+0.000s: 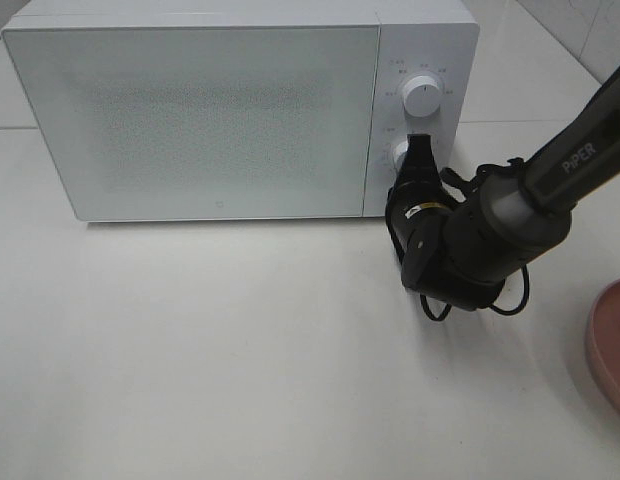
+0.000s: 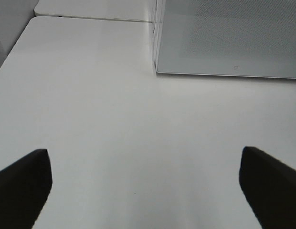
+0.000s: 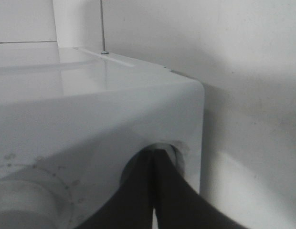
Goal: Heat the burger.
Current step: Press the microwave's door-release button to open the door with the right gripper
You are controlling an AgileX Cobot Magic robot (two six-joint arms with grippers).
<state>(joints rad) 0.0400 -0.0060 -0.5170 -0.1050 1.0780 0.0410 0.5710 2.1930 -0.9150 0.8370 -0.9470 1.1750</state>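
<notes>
though the microwave (image 1: 220,110) door is closed and the sliver of pink plate (image 1: 612,345) at the right edge of the high view carries nothing, you cannot judge the loading done. the burger itself is nowhere in sight. the frosted door hides whatever is inside, so you cannot confirm it sits there. what looks next is opening the door. your right gripper (image 1: 420,152), right of centre in the high view, has its fingers pinched together with nothing between them. its tip is at the lower knob (image 1: 398,155), just under the upper knob (image 1: 421,97). the arm reaches in from the right edge, slanting toward the panel. your left gripper (image 2: 145,174) is spread wide over the bare table (image 2: 114,119), holding nothing, outside the high view.
</notes>
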